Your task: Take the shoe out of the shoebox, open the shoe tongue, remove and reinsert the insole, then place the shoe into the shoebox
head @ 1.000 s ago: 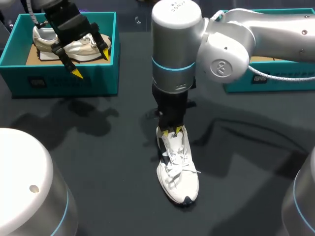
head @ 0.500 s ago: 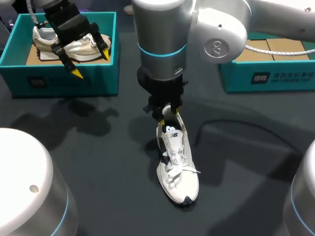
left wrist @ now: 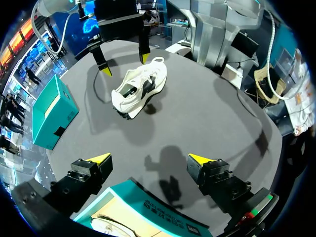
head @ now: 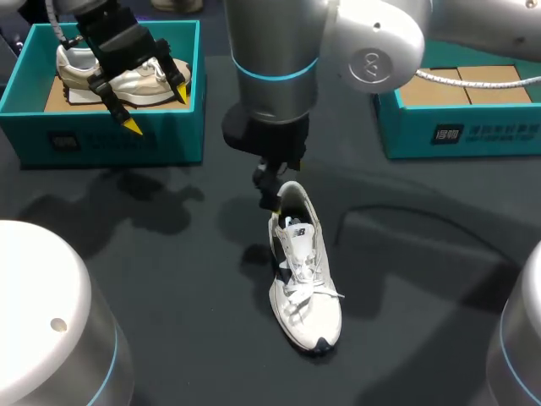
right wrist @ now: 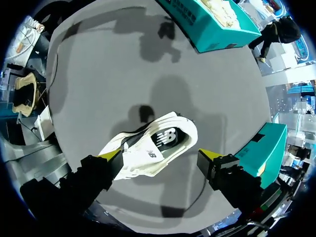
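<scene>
Working on the shoe itself is the step I judge to be in hand. The white shoe [head: 304, 292] is out of any box and stands on its sole on the dark table [head: 423, 288], toe toward the robot, with its laces [head: 300, 277] in a loose tangle over its middle.

The right end effector [head: 272, 193] hangs just above the shoe's heel end, released, its yellow tips spread and gripping nothing. In the right wrist view the shoe's heel opening [right wrist: 165, 136] sits under and between the two spread fingers, and neither seems to touch it.

The left end effector [head: 156, 106] is well apart from the shoe, beyond its heel and off to the left. It too is released and empty, above a teal shoebox [head: 110, 144] that holds a cream shoe [head: 127, 78]. A second teal shoebox [head: 456, 135] stands beyond the shoe's heel on the right.

The tongue [head: 296, 235] looks drawn toward the toe, leaving the opening gaping dark, so the tongue step seems under way or done. Whether the insole has been out cannot be told.

The next move calls for lowering the right end effector straight into the heel opening, closing on the insole's rear edge or the tongue's top, and pulling gently. The shoe is light and unheld, so it may drag or tip. Bringing the left end effector over to pin the toe would steady it.
</scene>
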